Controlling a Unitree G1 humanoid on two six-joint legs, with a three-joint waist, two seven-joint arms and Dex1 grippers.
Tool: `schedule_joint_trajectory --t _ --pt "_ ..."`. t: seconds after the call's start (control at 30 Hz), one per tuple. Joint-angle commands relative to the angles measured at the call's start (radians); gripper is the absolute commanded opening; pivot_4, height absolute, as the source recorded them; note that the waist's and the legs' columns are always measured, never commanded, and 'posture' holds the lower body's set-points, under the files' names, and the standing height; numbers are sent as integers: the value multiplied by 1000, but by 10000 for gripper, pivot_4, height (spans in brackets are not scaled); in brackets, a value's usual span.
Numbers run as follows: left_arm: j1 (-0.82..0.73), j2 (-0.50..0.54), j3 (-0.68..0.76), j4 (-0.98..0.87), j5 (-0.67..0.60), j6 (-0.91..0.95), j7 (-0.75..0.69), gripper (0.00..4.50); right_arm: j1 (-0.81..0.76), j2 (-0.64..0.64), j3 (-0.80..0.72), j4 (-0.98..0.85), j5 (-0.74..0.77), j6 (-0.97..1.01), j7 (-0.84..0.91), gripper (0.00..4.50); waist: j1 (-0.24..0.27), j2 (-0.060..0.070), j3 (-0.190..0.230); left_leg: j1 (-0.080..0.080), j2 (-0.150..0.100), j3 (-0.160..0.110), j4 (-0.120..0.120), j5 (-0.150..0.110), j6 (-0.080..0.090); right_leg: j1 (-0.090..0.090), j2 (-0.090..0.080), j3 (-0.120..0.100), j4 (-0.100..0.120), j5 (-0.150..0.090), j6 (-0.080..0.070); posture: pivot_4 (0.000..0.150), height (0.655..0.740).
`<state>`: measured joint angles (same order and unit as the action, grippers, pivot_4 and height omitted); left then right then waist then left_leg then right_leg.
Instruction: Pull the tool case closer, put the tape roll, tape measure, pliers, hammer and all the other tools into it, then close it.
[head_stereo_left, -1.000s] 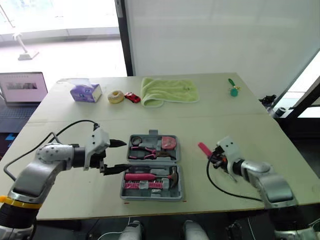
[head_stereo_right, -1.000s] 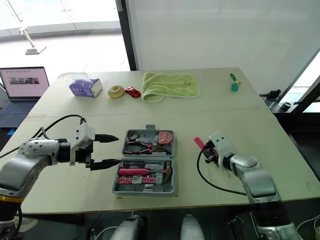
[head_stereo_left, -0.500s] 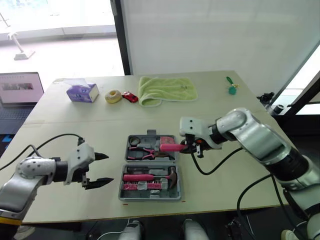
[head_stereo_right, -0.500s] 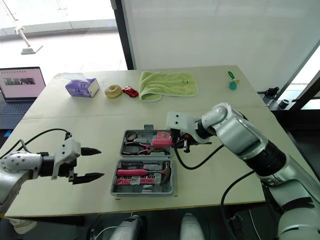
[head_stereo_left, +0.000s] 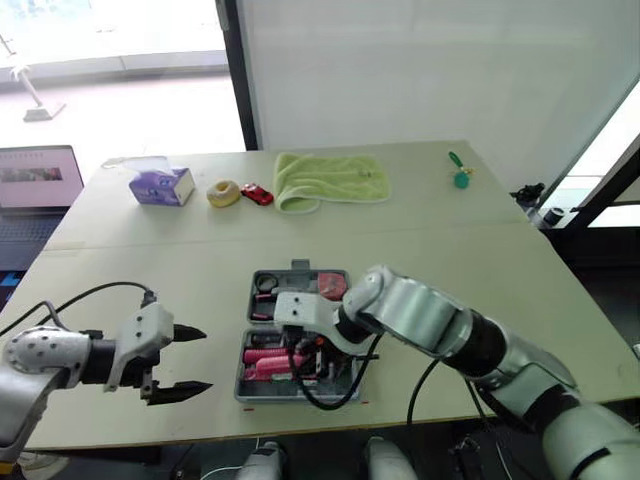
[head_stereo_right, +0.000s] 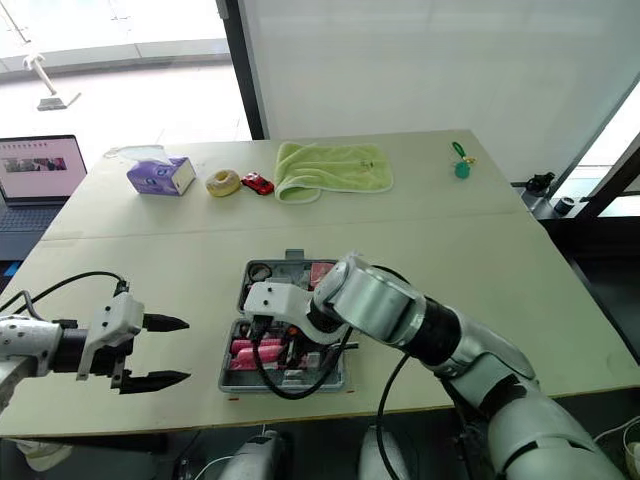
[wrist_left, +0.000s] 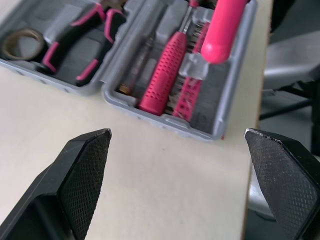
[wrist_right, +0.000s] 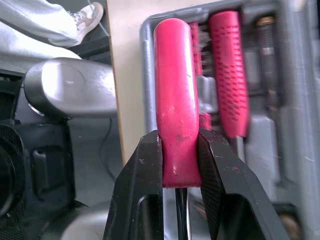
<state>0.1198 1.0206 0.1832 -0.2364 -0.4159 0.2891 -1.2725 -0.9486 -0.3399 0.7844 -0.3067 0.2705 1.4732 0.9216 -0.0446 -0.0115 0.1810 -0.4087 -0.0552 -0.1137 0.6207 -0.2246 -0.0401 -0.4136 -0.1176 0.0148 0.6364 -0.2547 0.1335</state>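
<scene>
At the six o'clock edge of the table, the grey tool case lies open, with pliers stowed in its far half. The right gripper is clamped on a pink-handled screwdriver above the near half. At nine o'clock of the case the left gripper hovers clear of it, fingers spread wide. The tissue box sits at eleven o'clock; its print is too small to read.

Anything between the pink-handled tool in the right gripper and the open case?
Nothing visible. The right gripper holds the pink-handled tool above the near half of the open tool case. A textured pink handle and a bit strip already lie there; whether its slot is free, I cannot tell.
</scene>
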Motion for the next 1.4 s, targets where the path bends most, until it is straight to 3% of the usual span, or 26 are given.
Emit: schedule_joint_trajectory --t 0.03,0.43,1.0,1.03,1.17,1.33,1.4 --pt "11 16 28 -8 -6 -11 -19 45000 0 52 26 12 26 19 -58 4307 0 0 0 0 0 0 0 0 0 0 0 0 0 0 0 1500 7400" --pt "10 5 25 -23 0 8 9 45000 2 95 126 136 37 -13 -175 4307 -1 0 0 0 0 0 0 0 0 -1 0 0 1 0 0 1500 7400" --pt "5 17 16 -14 35 10 26 45000 -5 179 130 200 41 -79 -222 4307 0 0 0 0 0 1 0 0 0 -8 1 2 5 0 0 1500 7400" --pt "5 18 15 -12 38 8 25 45000 -5 180 129 201 40 -82 -224 14875 0 0 0 0 0 1 0 0 0 -8 1 2 5 0 0 1500 7400" --pt "-7 17 11 -6 34 9 21 45000 -26 164 94 177 57 -79 -216 33084 -1 0 0 0 0 1 0 0 0 -8 1 2 8 0 -1 1500 7400" --pt "-27 13 6 3 29 10 18 45000 -57 85 -63 27 157 -45 -148 33084 3 0 0 0 0 1 0 1 -2 -8 1 2 10 -1 -1 1500 7400" --pt "-42 6 5 5 18 18 18 45000 -29 7 -106 -56 171 -119 -118 33084 4 0 0 0 0 1 0 1 -2 -7 1 2 9 -1 -1 1500 7400"
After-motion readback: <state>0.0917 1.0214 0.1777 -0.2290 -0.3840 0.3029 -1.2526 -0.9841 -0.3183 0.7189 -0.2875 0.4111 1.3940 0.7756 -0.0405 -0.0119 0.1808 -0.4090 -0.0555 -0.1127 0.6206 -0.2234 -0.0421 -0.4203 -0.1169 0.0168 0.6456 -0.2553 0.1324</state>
